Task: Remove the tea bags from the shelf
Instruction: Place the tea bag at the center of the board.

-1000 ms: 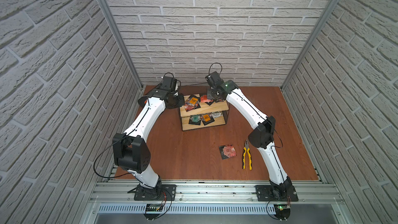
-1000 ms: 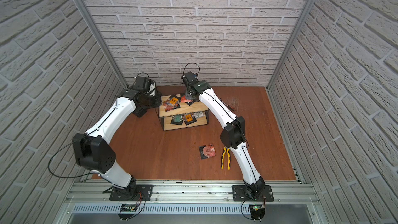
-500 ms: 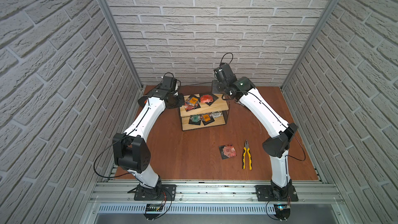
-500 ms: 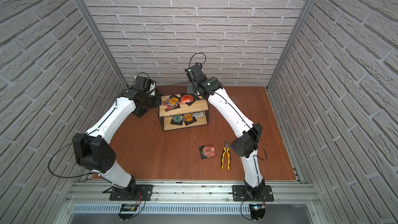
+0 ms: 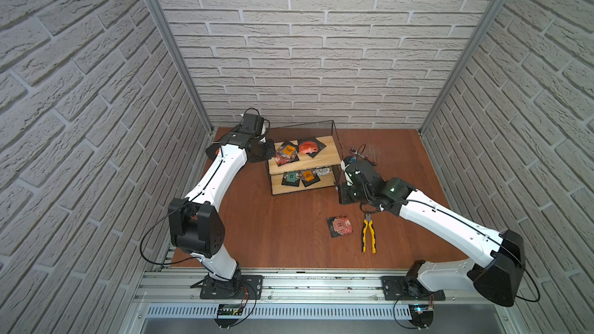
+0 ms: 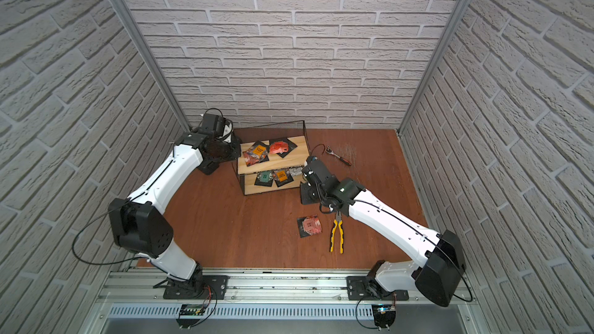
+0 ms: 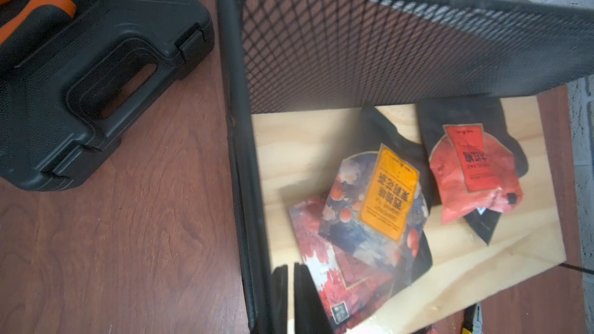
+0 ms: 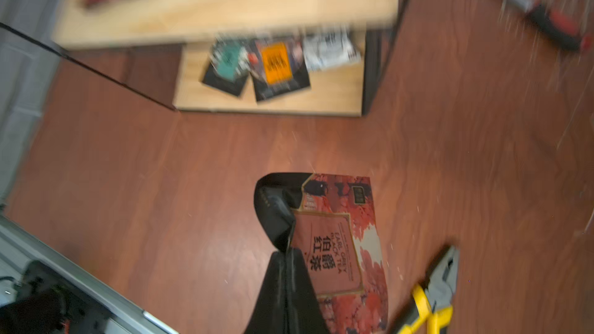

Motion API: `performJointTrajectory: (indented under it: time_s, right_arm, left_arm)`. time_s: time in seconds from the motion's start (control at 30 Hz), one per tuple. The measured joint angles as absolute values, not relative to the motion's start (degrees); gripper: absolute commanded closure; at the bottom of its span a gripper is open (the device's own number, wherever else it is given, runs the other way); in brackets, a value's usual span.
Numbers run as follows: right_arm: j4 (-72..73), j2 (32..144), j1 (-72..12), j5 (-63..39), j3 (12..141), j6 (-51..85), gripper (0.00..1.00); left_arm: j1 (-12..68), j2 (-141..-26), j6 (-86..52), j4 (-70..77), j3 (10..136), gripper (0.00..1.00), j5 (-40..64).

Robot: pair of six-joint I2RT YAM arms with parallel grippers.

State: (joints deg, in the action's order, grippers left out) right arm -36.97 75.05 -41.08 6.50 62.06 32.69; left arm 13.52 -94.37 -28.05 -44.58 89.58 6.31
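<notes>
- Furthest left, a black plastic tool case (image 7: 96, 69), hard-moulded and pebbled with a carry handle, lies on the reddish wood-grain tabletop (image 5: 289, 236), near the shelf (image 5: 328, 157).
- The left claw (image 7: 291, 268) sits at the shelf's left end, level with the top board. Its jaws are closed to a sliver and nothing shows between them.
- The shelf has a thin black wire frame, a diamond-mesh back and two pale, smooth wooden boards.
- Tea bags (image 7: 382, 194) lie on both boards. On top, an orange-label sachet overlaps a red-and-white sachet (image 7: 337, 271), with a red sachet (image 7: 472, 162) alongside. Below are a green sachet (image 5: 291, 177), an orange sachet (image 5: 308, 175) and a white sachet (image 5: 324, 171) in a row.
- They look light, thin and limp, with slick, crinkly foil. A flat face offers little grip, so I would pinch a free corner or a sealed edge. Overlapped ones may lift together.
- The right claw (image 8: 286, 258), right of the shelf over the tabletop, is clamped on the black edge of a held sachet (image 8: 334, 252) printed in red, which curls at the grip.
- A loose sachet (image 5: 340, 225) lies flat on the tabletop, just beside yellow-handled pliers (image 5: 369, 234).
- A steel ratchet (image 6: 337, 155) lies further back, on the right.
</notes>
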Motion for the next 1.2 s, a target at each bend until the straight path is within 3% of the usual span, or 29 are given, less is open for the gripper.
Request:
performJointTrajectory:
  time_s: [0.13, 0.37, 0.63, 0.77, 1.0, 1.2]
  right_arm:
    - [-34.87, 75.18, -41.04, 5.41, 51.33, 34.17, 0.97]
    - [-30.83, 78.08, -41.04, 6.59, 47.59, 35.11, 0.95]
    - [-29.3, 78.61, -41.1, 7.25, 46.15, 34.04, 0.59]
    - [-29.85, 77.8, -41.52, 7.68, 46.17, 33.61, 0.46]
    - [-35.29, 74.02, -43.22, 9.45, 51.09, 33.39, 0.37]
    - [-41.87, 74.94, -44.58, 13.37, 66.63, 32.03, 0.36]
  left_arm:
    - [13.5, -94.37, -28.05, -44.58, 89.58, 0.9, 6.35]
    - [13.5, -94.39, -28.08, -44.6, 89.58, 0.9, 6.46]
    - [13.5, -94.41, -28.08, -44.6, 89.6, 0.9, 6.5]
    - [13.5, -94.41, -28.08, -44.6, 89.6, 0.9, 6.52]
    - [13.45, -94.41, -28.08, -44.6, 89.6, 0.9, 6.61]
    - [13.43, -94.41, -28.08, -44.62, 89.6, 0.9, 6.74]
